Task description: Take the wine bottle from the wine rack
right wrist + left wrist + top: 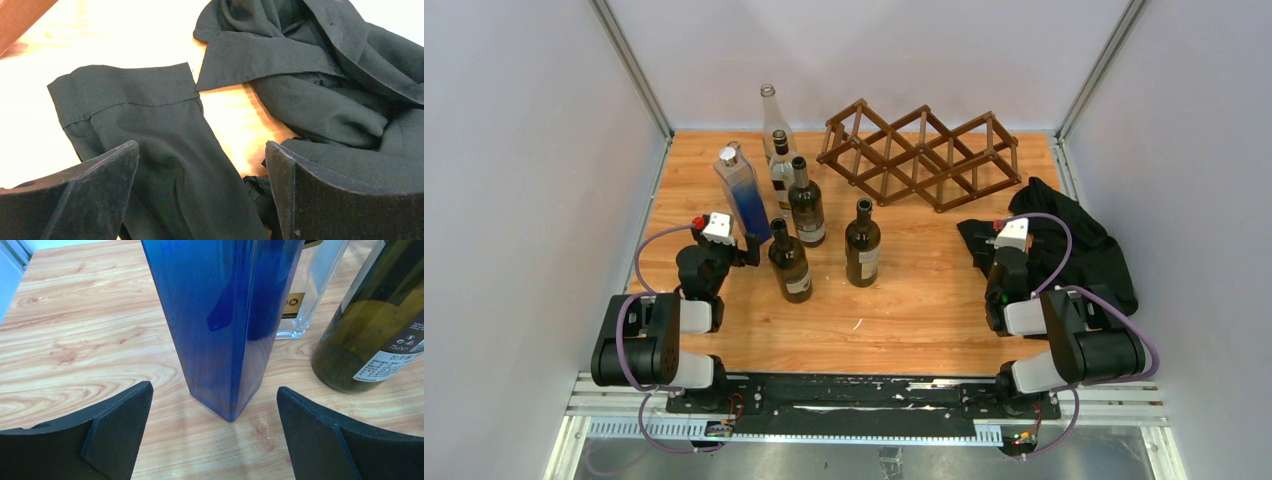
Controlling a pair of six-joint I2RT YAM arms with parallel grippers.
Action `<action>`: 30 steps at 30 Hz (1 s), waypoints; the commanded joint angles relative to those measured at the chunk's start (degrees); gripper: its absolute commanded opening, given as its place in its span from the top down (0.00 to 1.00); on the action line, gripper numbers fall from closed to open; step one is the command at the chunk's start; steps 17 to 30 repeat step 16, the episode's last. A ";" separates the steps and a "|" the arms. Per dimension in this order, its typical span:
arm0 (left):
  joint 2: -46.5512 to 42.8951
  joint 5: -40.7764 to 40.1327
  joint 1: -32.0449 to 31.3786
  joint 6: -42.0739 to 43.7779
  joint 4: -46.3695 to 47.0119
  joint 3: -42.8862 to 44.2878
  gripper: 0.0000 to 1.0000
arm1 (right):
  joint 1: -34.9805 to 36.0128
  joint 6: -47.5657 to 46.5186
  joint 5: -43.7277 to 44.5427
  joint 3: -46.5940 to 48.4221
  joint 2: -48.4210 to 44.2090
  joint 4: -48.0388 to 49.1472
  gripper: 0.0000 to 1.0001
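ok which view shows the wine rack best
Top external: the whole wine rack shows at the back, every cell visible. Right wrist catches only a brown sliver, possibly a bar. Left wrist shows none of it.

glossy blue glass bottle [225, 325], dark wooden wine rack [921, 152], matt black cloth [325, 100], smooth wood-grain table [924, 300]

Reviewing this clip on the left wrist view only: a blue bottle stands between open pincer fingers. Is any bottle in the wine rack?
Observer: From above, the wine rack shows no bottle in its cells.
Operator: Where are the bottles?
Observer: Six stand upright left of the rack, the blue bottle among them.
Operator: And the right arm?
Observer: The right pincer is open over a black cloth.
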 commanded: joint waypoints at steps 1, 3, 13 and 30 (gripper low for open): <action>-0.12 -0.77 -0.41 0.75 1.45 0.08 0.00 | -0.94 1.13 -1.59 0.80 0.22 0.68 0.00; -0.13 -0.77 -0.39 0.71 1.44 0.12 0.00 | -0.94 1.10 -1.52 0.77 0.22 0.84 0.00; -0.09 -1.08 -0.53 1.10 0.66 0.47 0.00 | -0.98 1.17 -1.59 0.73 0.22 0.80 0.00; -0.13 -1.06 -0.54 1.00 0.72 0.40 0.00 | -0.98 1.18 -1.61 0.77 0.22 0.81 0.00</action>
